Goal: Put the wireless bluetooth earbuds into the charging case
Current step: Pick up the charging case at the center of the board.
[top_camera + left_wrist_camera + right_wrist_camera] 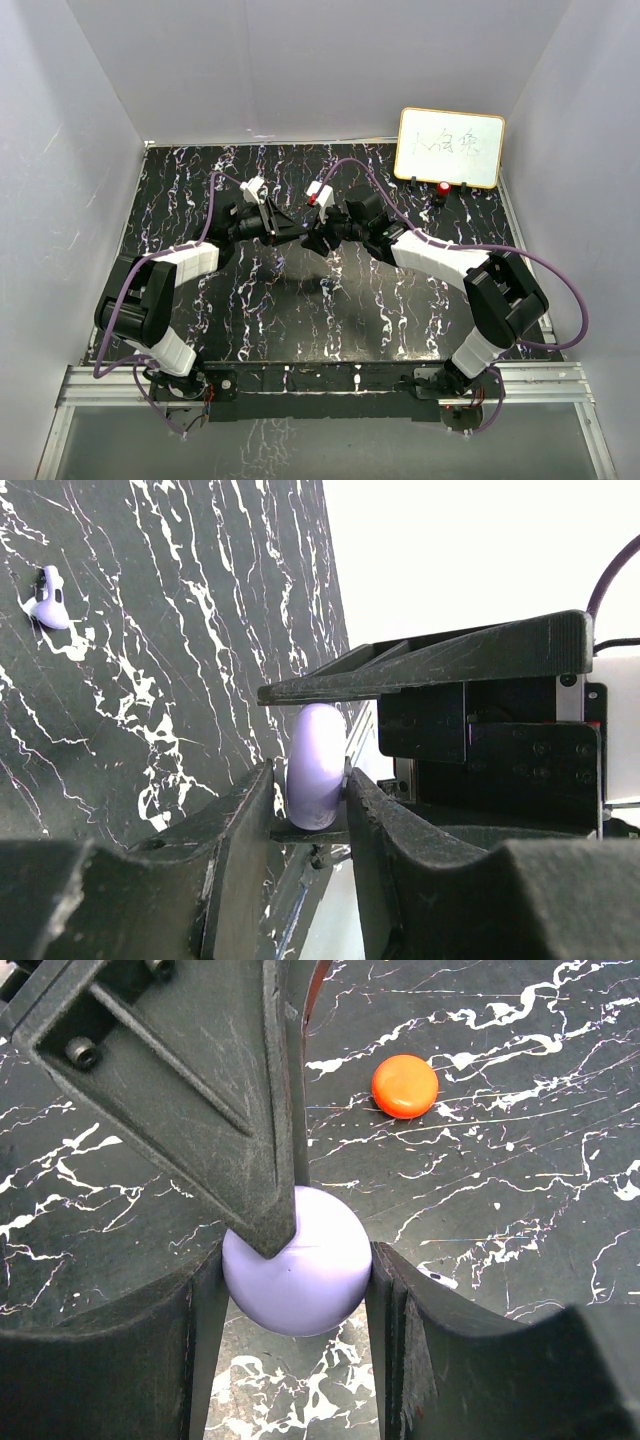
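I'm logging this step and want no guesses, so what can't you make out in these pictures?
Purple case, open or closed: top view, the left claw and right claw cover it; right wrist view, a left finger crosses it; left wrist view, edge-on only.
Whiteboard writing: top view, too small to read.
Purple earbud: top view, too small to find.

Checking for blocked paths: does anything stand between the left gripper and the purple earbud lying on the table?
Nothing visible lies on the tabletop between the left gripper and the purple earbud. But that gripper is occupied: its fingers are around, but not yet closed on, the purple case, which the right gripper grips.
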Robot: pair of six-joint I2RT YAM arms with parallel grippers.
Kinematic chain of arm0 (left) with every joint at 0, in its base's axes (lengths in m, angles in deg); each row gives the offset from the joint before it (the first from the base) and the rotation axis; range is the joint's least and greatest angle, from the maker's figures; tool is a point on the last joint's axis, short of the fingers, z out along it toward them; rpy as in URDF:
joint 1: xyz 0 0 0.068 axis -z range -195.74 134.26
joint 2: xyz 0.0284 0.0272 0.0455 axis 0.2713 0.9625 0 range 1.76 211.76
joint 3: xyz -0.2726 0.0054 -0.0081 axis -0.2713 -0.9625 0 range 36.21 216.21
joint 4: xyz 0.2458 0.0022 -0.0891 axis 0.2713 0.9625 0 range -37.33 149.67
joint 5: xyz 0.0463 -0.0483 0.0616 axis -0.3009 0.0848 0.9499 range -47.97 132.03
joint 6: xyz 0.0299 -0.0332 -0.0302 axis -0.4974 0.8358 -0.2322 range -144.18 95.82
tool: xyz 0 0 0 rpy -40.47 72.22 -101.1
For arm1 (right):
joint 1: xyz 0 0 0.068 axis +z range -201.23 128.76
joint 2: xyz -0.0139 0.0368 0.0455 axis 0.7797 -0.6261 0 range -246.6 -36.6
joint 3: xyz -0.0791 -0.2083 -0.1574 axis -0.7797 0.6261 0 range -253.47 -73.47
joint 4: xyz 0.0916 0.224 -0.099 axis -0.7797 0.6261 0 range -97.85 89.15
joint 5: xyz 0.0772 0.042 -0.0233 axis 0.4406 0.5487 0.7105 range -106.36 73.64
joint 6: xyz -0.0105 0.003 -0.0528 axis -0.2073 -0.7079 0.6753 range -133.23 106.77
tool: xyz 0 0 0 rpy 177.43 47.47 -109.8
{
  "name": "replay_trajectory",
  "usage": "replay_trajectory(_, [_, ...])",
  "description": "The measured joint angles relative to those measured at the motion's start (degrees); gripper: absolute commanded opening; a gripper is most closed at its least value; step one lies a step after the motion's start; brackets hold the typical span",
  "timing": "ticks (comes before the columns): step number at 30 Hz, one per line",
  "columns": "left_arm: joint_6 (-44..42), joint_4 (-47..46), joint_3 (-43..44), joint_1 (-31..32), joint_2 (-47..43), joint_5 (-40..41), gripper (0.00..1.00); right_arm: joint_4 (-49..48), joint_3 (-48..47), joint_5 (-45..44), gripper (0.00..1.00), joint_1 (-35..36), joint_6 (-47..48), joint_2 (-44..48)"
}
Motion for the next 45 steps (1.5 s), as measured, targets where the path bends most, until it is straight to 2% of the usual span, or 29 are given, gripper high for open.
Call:
replay_trajectory(12, [0.94,-1.09,-0.04,-0.37,0.00,0.35,0.22,0.09,0.00,-0.04,0.16,0.00,0.42,0.00])
replay_trajectory(19, [1.18,-1.97,-0.42,-0.37,0.00,0.26,0.24,0.09,0.00,0.00,0.16,0.00,0.44,0.00])
replay_trajectory(21, [1.27,-2.23,-0.57,-0.37,0.00,0.24,0.18,0.11,0.00,0.02,0.17,0.00,0.44,0.00])
replay_trajectory(24, [1.44,-2.51,-0.61,-0.37,0.00,0.20,0.03,0.09,0.00,0.07,0.18,0.00,0.44,0.00])
replay_trajectory(26, [1.66,-2.82,-0.74,-0.37,0.00,0.20,0.00,0.09,0.00,0.09,0.18,0.00,0.42,0.00])
replay_trajectory(33, [2.40,-3.93,-1.07,-0.39,0.00,0.17,0.17,-0.09,0.00,0.35,0.18,0.00,0.42,0.00])
replay_trajectory(41, [2.67,-4.13,-1.31,-0.46,0.00,0.07,0.23,-0.07,0.00,0.57,0.17,0.00,0.44,0.00])
replay_trajectory(45, [2.67,-4.13,-1.31,-0.50,0.00,-0.09,0.20,-0.07,0.00,0.76,0.17,-0.02,0.42,0.00])
